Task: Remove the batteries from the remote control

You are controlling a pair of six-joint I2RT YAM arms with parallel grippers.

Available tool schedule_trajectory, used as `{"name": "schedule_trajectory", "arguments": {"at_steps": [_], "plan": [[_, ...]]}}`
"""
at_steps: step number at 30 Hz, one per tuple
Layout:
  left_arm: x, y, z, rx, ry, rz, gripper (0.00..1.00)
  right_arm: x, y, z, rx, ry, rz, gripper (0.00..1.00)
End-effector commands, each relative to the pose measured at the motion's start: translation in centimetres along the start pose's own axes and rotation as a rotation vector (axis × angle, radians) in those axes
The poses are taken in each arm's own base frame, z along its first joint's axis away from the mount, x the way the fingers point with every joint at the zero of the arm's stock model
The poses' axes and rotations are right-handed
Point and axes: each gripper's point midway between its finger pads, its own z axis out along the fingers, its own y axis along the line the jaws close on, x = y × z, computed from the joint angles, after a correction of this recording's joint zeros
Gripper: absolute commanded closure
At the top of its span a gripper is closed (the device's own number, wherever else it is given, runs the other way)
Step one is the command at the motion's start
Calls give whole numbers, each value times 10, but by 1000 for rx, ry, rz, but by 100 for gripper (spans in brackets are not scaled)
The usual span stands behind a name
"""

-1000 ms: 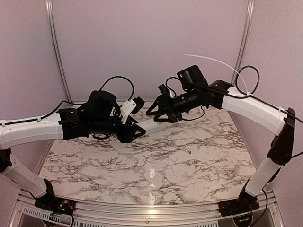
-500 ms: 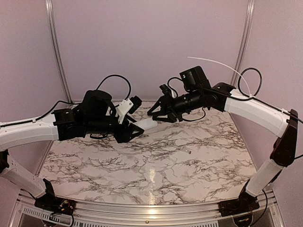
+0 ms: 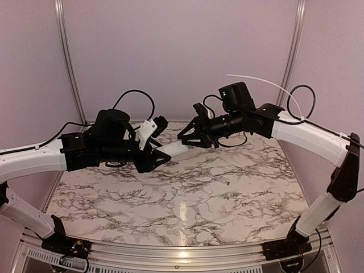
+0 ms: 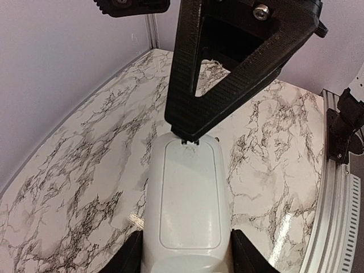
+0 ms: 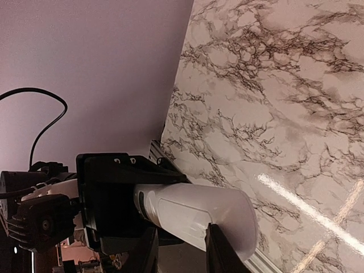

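**Cover still shut, fingertip at its edge**

The left gripper has its jaws clamped on the near end of the remote control, holding it in the air above the bench. The right gripper, jaws spread and empty, sets one fingertip on the far edge of the battery cover. The batteries stay hidden beneath it. The step likely calls for light pressure along the cover's length while the left holds rigid. Since a second ago, the left arm has drawn slightly leftward, remote with it.
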Motion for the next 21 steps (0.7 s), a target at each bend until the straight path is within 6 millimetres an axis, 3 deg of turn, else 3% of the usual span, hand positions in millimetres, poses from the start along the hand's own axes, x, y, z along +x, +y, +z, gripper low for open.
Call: {"name": "schedule_trajectory", "arguments": {"at_steps": [1,21], "plan": [[-49,-8,-16,26,-196,56,81,14,26,-4,-98,46,13,73],[-51,-14,-32,50,-246,96,80,19,39,-12,-221,26,44,79]]}}
